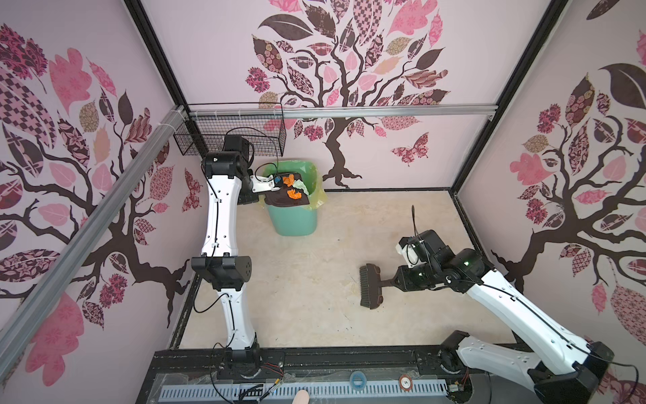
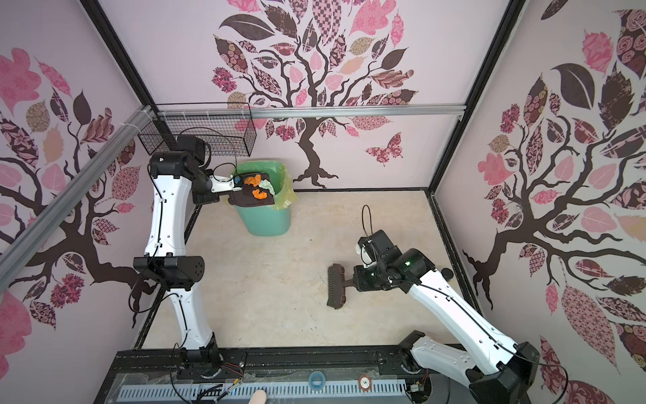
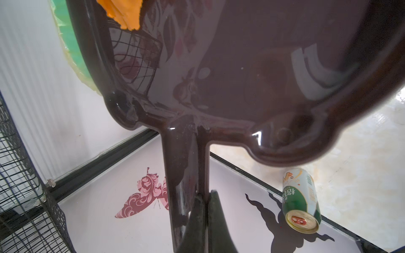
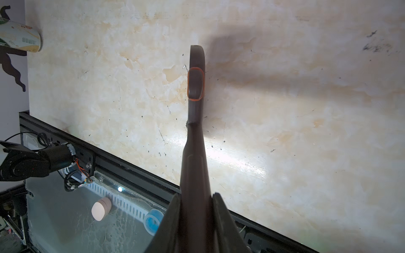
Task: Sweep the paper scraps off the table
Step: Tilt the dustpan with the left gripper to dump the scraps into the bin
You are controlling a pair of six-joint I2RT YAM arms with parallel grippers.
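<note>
You were at the dumping step: left gripper (image 3: 203, 198) clamped on the dustpan (image 1: 279, 201), paper scraps (image 1: 293, 193) above the bin (image 1: 295, 220) at the table's (image 1: 314, 314) far-left corner. The right gripper (image 1: 396, 281) clamped the brush (image 1: 370, 285). Tipping was probably required next.

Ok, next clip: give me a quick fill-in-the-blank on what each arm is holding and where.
1. The left gripper holds the dustpan over the green ____.
2. The right gripper is shut on the handle of the ____.
3. The paper scraps on the dustpan are pale green and ____.
4. The drink can lies on its ____.
Missing words: bin; brush; orange; side.
</note>
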